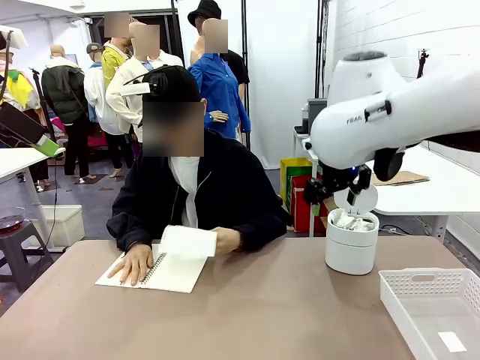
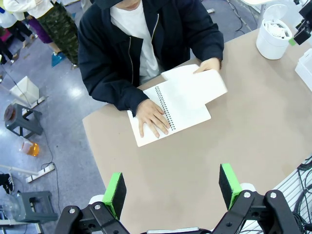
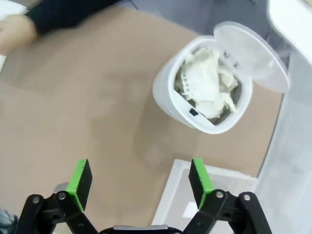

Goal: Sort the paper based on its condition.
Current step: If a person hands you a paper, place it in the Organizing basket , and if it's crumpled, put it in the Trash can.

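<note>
Crumpled white paper [image 3: 207,85] fills a round white bin [image 3: 168,105] whose lid is flipped open. In the front view this paper [image 1: 352,221] pokes out of the bin [image 1: 350,251] at the table's right side. My right gripper [image 1: 339,191] hangs just above and slightly left of the bin. Seen from the right wrist, the right gripper [image 3: 140,181] is open with nothing between its green pads. My left gripper [image 2: 171,190] is open too and empty, high over the near table edge.
Across the table a person presses one hand [image 2: 153,117] on a spiral notebook [image 2: 183,114] and lifts a flat page [image 2: 195,87] with the other. A white slotted basket [image 1: 431,283] at the near right holds a flat white slip [image 1: 452,341].
</note>
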Robot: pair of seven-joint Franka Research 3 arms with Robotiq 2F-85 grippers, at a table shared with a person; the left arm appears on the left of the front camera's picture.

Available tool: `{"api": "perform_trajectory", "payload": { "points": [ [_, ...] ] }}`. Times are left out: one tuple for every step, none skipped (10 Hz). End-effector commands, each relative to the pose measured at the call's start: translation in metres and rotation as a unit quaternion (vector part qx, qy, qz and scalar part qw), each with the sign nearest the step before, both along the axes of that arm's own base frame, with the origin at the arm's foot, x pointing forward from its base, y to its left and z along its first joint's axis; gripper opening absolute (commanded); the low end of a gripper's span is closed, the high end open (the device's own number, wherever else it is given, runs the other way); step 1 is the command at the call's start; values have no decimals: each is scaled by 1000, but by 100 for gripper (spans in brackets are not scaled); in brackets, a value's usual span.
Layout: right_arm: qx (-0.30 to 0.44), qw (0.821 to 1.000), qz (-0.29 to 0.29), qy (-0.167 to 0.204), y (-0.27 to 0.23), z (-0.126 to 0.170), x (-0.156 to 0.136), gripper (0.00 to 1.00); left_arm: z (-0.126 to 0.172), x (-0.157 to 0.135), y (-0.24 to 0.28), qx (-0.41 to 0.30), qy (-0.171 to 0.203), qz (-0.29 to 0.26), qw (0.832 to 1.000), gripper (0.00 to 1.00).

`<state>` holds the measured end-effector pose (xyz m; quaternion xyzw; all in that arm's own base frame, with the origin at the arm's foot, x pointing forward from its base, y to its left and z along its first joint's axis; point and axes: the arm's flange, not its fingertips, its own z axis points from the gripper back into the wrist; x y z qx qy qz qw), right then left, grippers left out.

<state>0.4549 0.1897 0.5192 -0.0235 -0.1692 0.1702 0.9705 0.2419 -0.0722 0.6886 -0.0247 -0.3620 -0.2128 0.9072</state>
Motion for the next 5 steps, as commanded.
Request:
{"api": "perform_trajectory", "payload": {
  "points": [
    [31, 995, 95, -18, -10, 20, -8, 100, 0, 0, 1, 3, -1, 4, 1000, 100],
    [53, 986, 156, -18, -8, 37, -11, 100, 0, 0, 1, 3, -1, 4, 1000, 100],
    [90, 977, 193, -1, -8, 55, -14, 100, 0, 0, 1, 3, -1, 4, 1000, 100],
    [122, 970, 210, 11, -7, 69, -17, 100, 0, 0, 1, 3, -1, 4, 1000, 100],
    [146, 962, 229, 17, -6, 81, -19, 100, 0, 0, 1, 3, -1, 4, 1000, 100]
  ]
}}
